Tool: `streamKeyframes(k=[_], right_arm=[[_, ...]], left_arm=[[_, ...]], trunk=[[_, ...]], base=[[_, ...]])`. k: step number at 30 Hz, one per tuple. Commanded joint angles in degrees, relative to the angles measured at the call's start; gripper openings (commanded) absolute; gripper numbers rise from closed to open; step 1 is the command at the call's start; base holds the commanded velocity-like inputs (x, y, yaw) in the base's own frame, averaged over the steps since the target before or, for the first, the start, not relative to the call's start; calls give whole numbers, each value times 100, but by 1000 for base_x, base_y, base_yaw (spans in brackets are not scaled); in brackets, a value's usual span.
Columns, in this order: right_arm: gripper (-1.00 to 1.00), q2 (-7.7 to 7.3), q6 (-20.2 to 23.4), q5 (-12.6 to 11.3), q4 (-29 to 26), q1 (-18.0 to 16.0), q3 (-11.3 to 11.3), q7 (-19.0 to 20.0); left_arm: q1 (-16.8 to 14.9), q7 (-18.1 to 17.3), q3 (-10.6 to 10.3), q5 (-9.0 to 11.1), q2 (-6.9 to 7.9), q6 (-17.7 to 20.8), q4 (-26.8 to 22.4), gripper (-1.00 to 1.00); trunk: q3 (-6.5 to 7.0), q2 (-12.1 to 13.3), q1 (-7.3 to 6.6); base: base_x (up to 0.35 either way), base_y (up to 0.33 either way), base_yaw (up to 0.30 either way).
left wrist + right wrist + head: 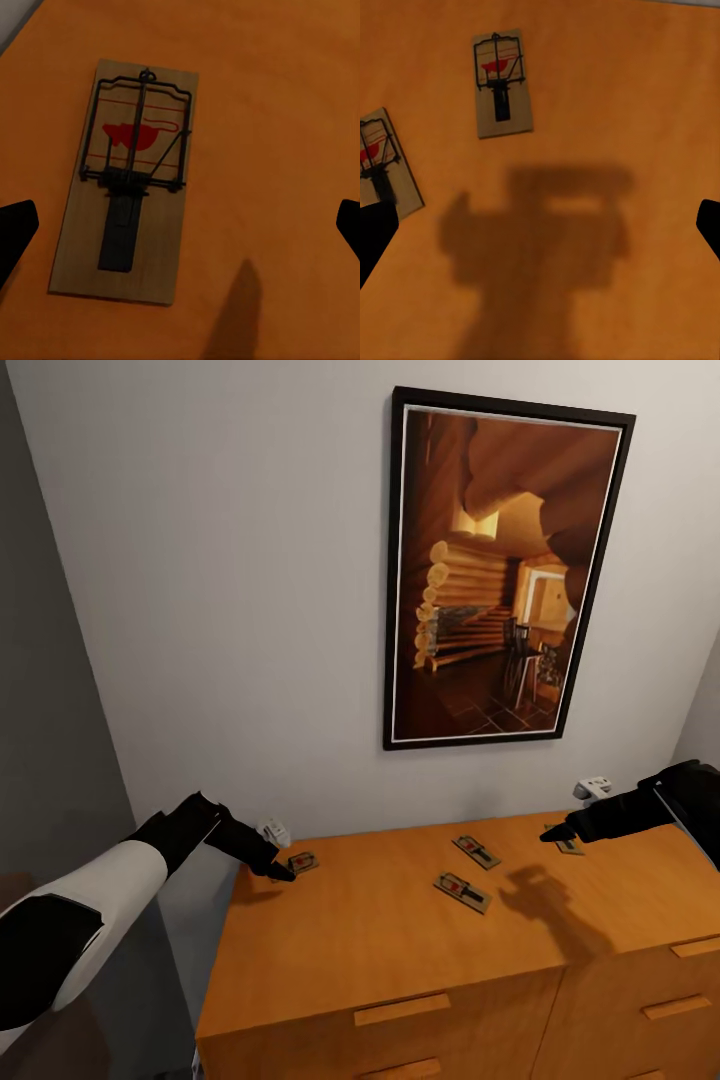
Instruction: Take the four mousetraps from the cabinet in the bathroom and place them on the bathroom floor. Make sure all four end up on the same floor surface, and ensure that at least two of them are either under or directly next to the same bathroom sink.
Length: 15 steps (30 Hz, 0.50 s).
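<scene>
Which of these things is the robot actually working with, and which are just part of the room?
Part of the job:
- four mousetraps
- cabinet they lie on
- left gripper, right gripper

Just there:
- framed picture
- wall

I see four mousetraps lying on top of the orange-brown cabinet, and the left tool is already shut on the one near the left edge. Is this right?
Not quite. The left tool is open, not shut: in the left wrist view its fingers stand wide apart on either side of the mousetrap, not touching it. Four mousetraps do lie on the cabinet top.
</scene>
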Motion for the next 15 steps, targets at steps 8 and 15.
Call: streamKeyframes(k=[8, 15], right_arm=[[100, -5, 21, 47, -4, -8, 5, 48], [100, -5, 21, 45, -4, -8, 11, 46]], left_arm=[[0, -23, 19, -35, 1, 60, -14, 100], [0, -18, 20, -35, 3, 65, -14, 100]], trunk=[[-152, -327, 177], [-278, -608, 330]], base=[[0, 0, 0], [0, 0, 0]])
